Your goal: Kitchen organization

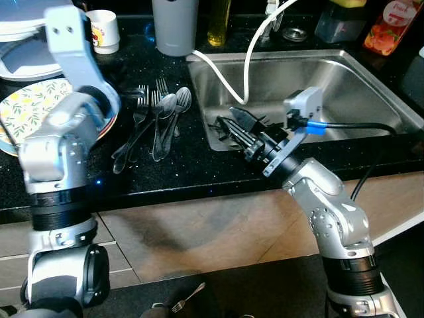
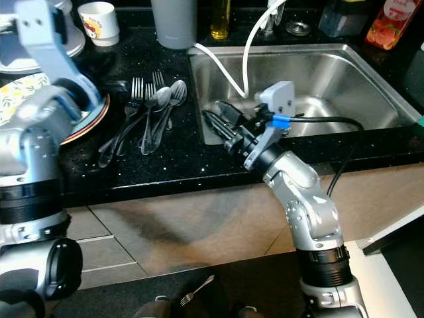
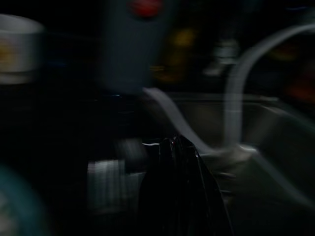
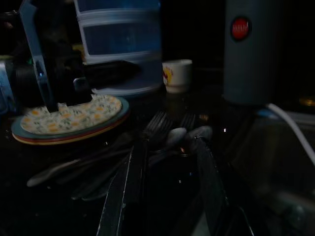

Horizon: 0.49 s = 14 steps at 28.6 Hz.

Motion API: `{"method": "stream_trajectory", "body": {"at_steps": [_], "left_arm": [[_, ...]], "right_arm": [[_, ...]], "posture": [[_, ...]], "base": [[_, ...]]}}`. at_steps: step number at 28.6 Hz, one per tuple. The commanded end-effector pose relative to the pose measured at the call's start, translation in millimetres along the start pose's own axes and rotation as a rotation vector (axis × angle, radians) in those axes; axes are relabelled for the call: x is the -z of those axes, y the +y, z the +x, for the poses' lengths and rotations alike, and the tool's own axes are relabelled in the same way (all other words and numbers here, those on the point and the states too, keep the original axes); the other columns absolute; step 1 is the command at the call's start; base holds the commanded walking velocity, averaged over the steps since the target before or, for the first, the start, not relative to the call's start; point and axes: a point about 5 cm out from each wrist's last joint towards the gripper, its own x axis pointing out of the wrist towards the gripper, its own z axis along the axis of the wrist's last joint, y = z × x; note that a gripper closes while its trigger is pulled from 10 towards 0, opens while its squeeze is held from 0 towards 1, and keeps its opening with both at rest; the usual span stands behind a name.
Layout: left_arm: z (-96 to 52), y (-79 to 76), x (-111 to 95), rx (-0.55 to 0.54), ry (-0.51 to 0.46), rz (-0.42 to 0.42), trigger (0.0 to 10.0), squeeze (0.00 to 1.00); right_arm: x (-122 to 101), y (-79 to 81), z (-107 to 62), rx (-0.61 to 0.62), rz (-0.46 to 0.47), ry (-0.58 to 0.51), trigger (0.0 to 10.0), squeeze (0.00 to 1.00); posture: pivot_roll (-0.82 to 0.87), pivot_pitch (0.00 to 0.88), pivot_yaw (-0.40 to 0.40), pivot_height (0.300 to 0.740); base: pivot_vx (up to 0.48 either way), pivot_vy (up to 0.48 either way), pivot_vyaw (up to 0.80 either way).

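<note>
Several forks and spoons lie in a loose bunch on the black counter, between the plates and the sink. My right gripper hovers at the sink's left rim, open, its fingers pointing at the cutlery with nothing between them. The right wrist view shows the cutlery just ahead of the two spread fingers. My left arm is bent up over the plates, and its gripper hovers near the fork heads, fingers together and holding nothing. The left gripper also appears over the floral plate.
A stack of floral plates sits at the counter's left, with a white cup and grey flask behind. A steel sink holds a white hose. Bottles line the back. A fork lies on the floor.
</note>
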Motion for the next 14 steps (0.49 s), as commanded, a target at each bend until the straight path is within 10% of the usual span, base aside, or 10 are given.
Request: {"method": "stream_trajectory", "body": {"at_steps": [1,5,6,13,14], "left_arm": [[1.1,-12.0,1.9,0.134,0.038,-0.024,10.0,0.0],[-6.5,-5.2,-4.8,0.154,0.036,0.029,10.0,0.0],[-10.4,0.1,-5.5,0.156,0.052,0.048,10.0,1.0],[-21.9,15.2,-2.4,0.133,0.135,0.157,10.0,1.0],[-26.1,16.8,2.6,0.129,0.191,0.167,10.0,0.0]], "right_arm": [[-6.2,-3.1,-4.3,0.026,0.0,-0.016,10.0,0.0],[-7.4,-4.5,-9.7,0.047,0.0,-0.019,10.0,0.0],[-6.9,-4.3,-10.4,0.05,0.002,-0.018,10.0,0.0],[-5.5,-3.5,-10.3,0.053,0.011,-0.019,10.0,0.0],[-5.1,-3.5,-9.2,0.051,0.014,-0.02,10.0,0.0]], "posture": [[0.14,0.15,0.013,0.74],[0.13,0.151,0.024,0.74],[0.13,0.151,0.028,0.74],[0.15,0.15,0.027,0.74],[0.16,0.15,0.022,0.74]], "base": [[0.0,0.0,0.0],[0.0,0.0,0.0],[0.0,0.0,0.0],[0.0,0.0,0.0],[0.0,0.0,0.0]]}}
